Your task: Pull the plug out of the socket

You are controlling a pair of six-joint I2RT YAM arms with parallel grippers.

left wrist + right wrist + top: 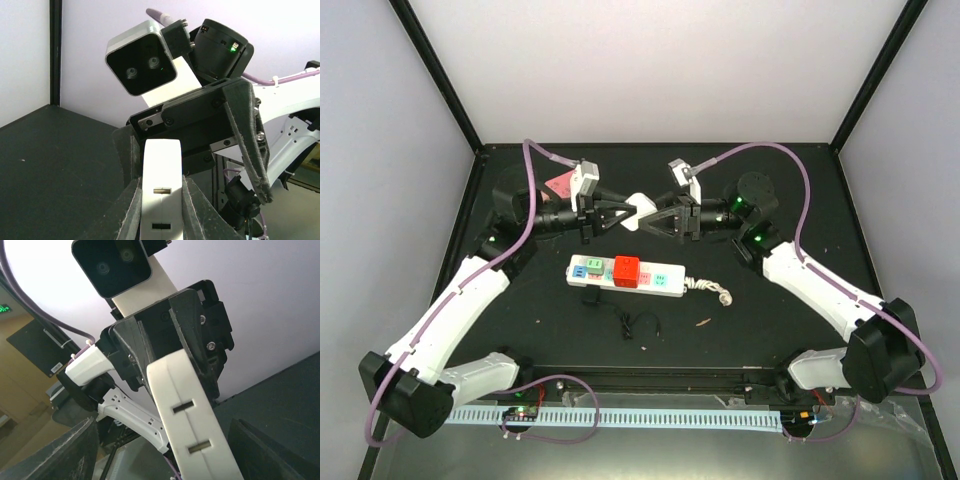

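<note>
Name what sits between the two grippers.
A white slotted block sits there, clamped in the left gripper; the right gripper faces it, jaws open. The top view and both wrist views show it.

The small flat plastic plug (638, 212) is looking white, and the long white power strip (665, 280) is showing blue, green, pink and red squares.

Bench (520, 320): matt black, faintly dusty. Socket (665, 281): smooth white plastic, slight gloss. White plug (190, 420): smooth matt plastic, seam visible. Left tool (160, 165) fingers (129, 210): black plastic, rough layered finish. Arm shells (450, 320): glossy white plastic.
</note>
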